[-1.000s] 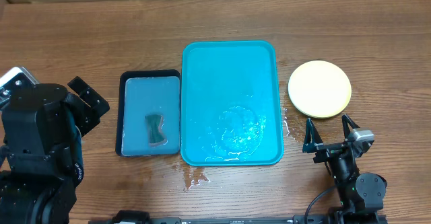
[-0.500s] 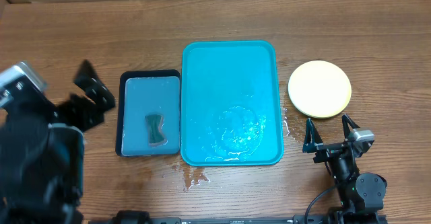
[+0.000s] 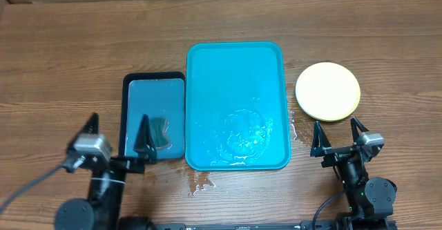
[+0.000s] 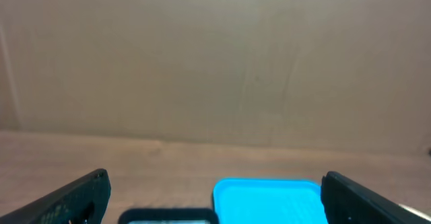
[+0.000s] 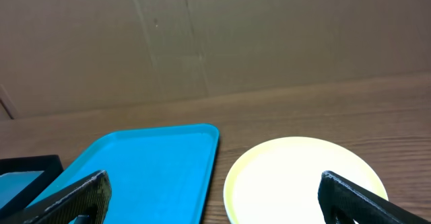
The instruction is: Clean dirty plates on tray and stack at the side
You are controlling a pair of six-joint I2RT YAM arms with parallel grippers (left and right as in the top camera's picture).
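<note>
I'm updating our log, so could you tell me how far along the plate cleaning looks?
Done, it seems: the teal tray holds only a wet patch, and a yellow-green plate sits on the table to its right; whether others lie beneath it cannot be told. In hand: nothing; the left gripper and right gripper are open and empty. Left: apparently nothing.

The tray (image 3: 221,78) lies mid-frame on the bench (image 3: 69,50). Just beside it to the left is a smaller tray (image 3: 155,76) with a small object (image 3: 160,132) in its lower half. The plates (image 3: 328,91) lie right of the tray, apart from it. The left gripper (image 3: 119,123) sits lower left, overlapping the smaller tray's lower edge. The right gripper (image 3: 336,125) sits lower right, below the plates.
</note>
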